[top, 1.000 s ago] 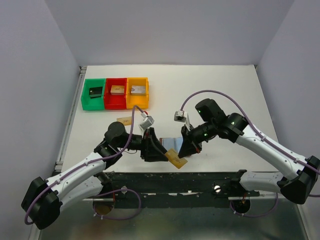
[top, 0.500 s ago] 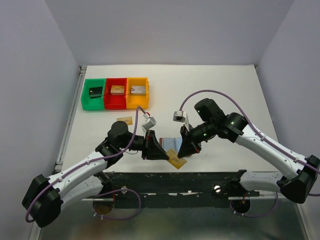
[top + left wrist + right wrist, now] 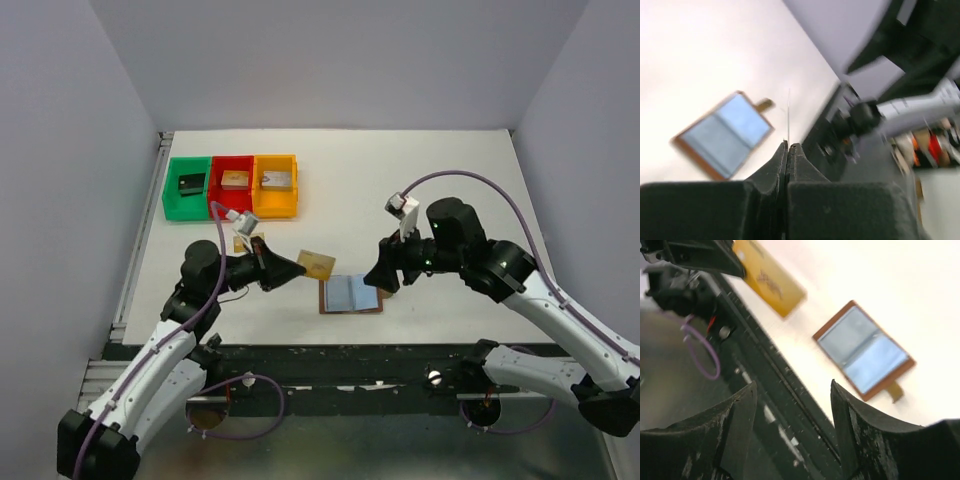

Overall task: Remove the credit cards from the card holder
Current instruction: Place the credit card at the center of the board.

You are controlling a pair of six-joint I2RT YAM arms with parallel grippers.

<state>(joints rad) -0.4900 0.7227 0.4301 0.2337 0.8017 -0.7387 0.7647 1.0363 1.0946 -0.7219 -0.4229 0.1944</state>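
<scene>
White bench (image 3: 450,200), plain lilac-grey walls (image 3: 350,60) on three sides; green, red and orange bins (image 3: 230,186) at far left. The card holder (image 3: 351,294) lay open and flat near the front edge, pale blue pockets up. Your left jaws were clenched on one tan-gold card (image 3: 316,264), held just left of the holder. Your right jaws stood released by the holder's right edge, grasping nothing. Risk: the grip looked to catch only the card's end, so a quick swing could flick it loose. Nothing pinned the holder; the next pull could drag it.
</scene>
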